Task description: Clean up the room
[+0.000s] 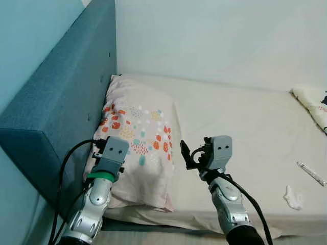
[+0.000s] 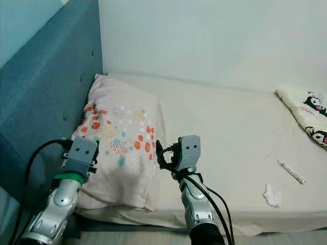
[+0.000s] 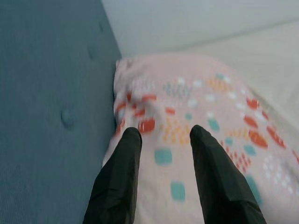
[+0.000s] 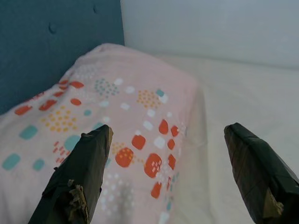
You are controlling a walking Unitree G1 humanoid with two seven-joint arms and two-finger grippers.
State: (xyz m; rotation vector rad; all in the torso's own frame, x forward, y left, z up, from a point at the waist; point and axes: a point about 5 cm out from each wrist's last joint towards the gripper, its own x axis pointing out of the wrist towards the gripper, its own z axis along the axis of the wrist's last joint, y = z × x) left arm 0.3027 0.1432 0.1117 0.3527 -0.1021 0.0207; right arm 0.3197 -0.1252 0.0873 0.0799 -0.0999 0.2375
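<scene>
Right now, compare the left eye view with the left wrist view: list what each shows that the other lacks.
Left eye view: the right claw open beside the pillow, a tube, a crumpled tissue and a second pillow on the bed.
Left wrist view: the left claw, open over the pillow.
Both: the pillow and blue headboard.

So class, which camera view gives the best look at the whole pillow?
The left eye view: the pillow shows nearly complete against the headboard. The right eye view matches it. The wrist views show close-up parts of it beyond each hand's fingers.
</scene>
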